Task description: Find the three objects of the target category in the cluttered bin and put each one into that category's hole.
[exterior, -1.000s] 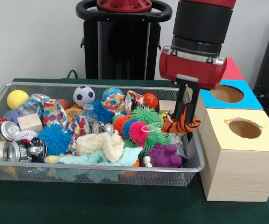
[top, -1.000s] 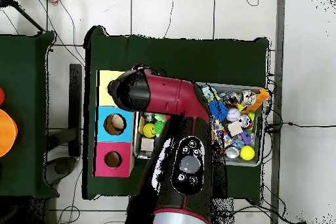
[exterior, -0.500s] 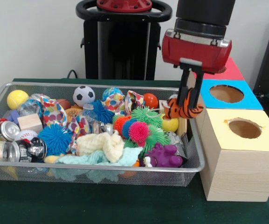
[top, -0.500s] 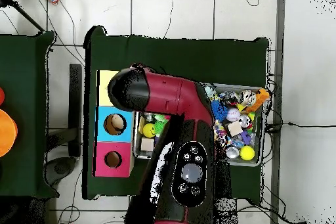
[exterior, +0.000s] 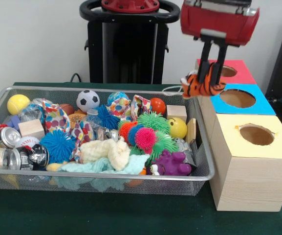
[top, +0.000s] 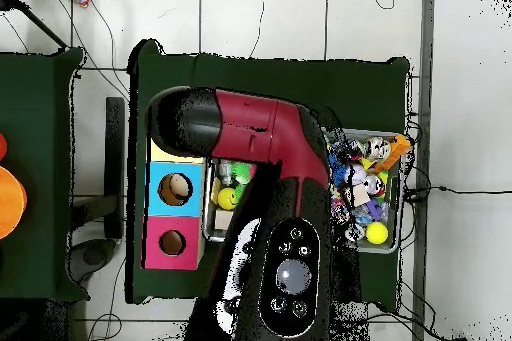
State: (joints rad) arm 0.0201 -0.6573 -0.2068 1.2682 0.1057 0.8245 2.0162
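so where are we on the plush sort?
In hand: the gripper is shut on a striped tiger plush, lifted clear of the wire bin beside the boxes. Not yet dropped in the red hole. Nothing shows as done; hole contents and other plush in the bin can't be made out.

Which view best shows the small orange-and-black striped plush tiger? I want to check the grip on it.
The front view: the orange-and-black striped plush tiger hangs clamped in the gripper, lifted beside the boxes. In the overhead view the red arm hides both completely.
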